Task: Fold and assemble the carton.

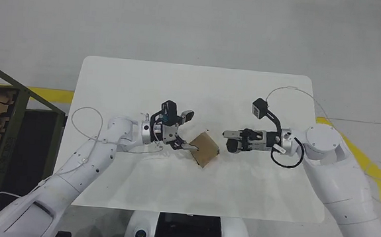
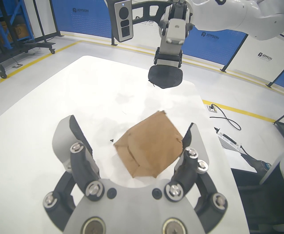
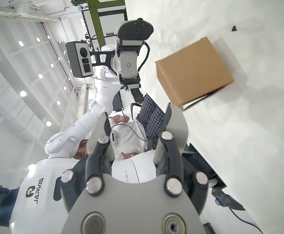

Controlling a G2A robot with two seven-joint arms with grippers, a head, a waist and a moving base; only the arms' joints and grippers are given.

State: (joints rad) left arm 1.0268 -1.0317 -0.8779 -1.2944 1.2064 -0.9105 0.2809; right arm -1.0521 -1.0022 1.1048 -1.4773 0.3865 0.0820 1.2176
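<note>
Bright even overhead light; carton (image 3: 195, 71) casts a faint soft shadow

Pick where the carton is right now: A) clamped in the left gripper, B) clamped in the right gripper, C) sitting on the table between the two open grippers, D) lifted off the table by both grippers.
C: the carton rests on the table between the left gripper and the right gripper, both spread open and neither closed on it.

Carton (image 2: 148, 146) (brown) sits on the table below the wide-spread left claw (image 2: 131, 124).
</note>
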